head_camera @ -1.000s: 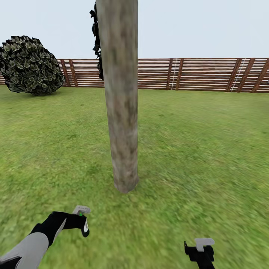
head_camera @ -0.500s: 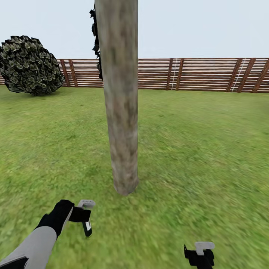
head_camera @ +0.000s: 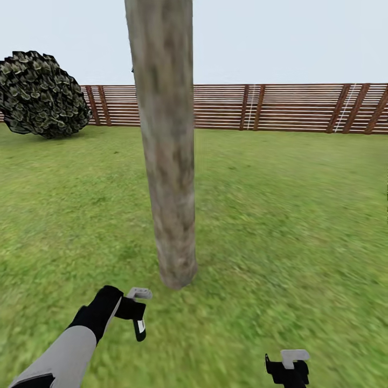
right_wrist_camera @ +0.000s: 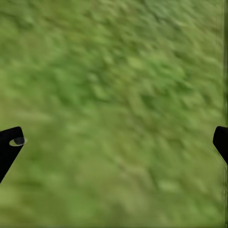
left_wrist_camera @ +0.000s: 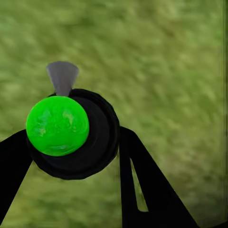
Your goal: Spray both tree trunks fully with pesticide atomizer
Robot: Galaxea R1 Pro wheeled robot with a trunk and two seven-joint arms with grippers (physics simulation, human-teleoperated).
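One tree trunk [head_camera: 167, 161], thick and mottled grey-brown, rises from the lawn straight ahead in the head view. My left gripper [head_camera: 136, 313] hovers just short of its base, slightly to the left, shut on the pesticide atomizer [head_camera: 139, 302]. The left wrist view shows the atomizer [left_wrist_camera: 57, 124] as a green ball in a black ring with a grey nozzle, held between the black fingers [left_wrist_camera: 142, 185]. My right gripper [head_camera: 288, 367] hangs low at the front right, open over bare grass [right_wrist_camera: 114, 118]. No pesticide specks are visible on the bark. The other tree is out of view.
Green lawn [head_camera: 291, 215] stretches all around the trunk. A reddish-brown slat fence [head_camera: 269, 108] closes the far side. A dark round bush [head_camera: 43, 94] stands at the back left by the fence.
My left arm has moved forward and to the right, bringing the atomizer nearer the trunk's base. The view has shifted a little, so the trunk sits further left. The right gripper has stayed put.
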